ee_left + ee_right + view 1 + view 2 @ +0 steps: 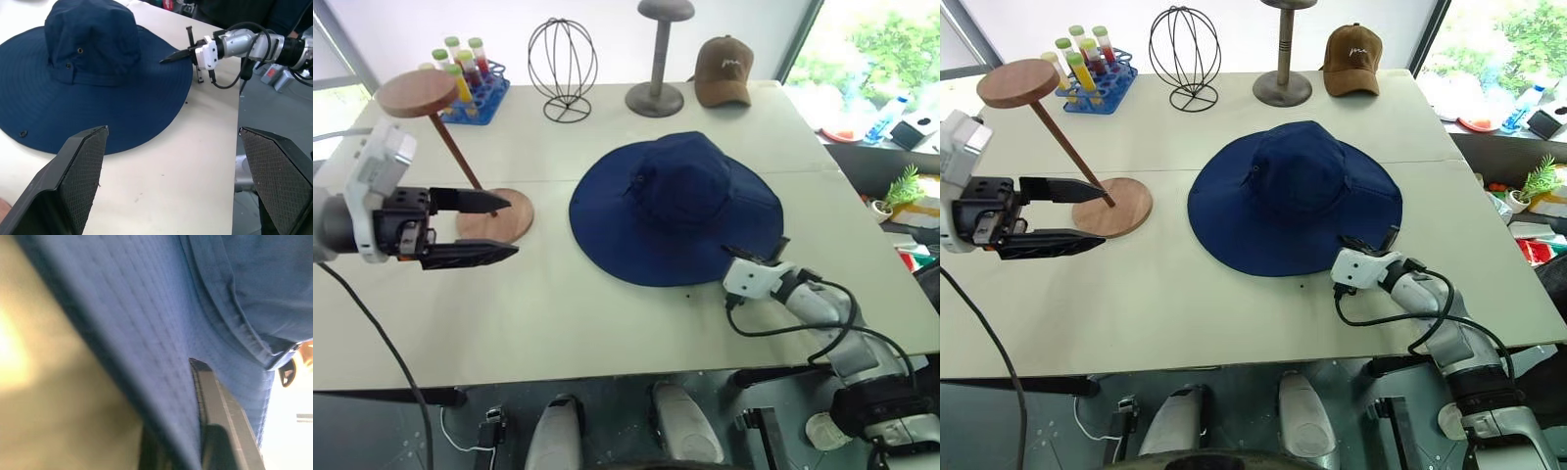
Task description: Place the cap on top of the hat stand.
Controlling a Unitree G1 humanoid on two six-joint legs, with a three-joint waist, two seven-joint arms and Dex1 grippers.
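R gripper [756, 257] is clamped on the near-right brim edge of the cap [677, 206]; cap lies flat on table [607, 313]. L gripper [475, 227] hovers open beside hat stand [460, 147].

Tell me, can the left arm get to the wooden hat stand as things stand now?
Probably yes. The left gripper hovers open right beside the hat stand, with nothing between them. The cap lies off to the side, its brim pinched by the right gripper.
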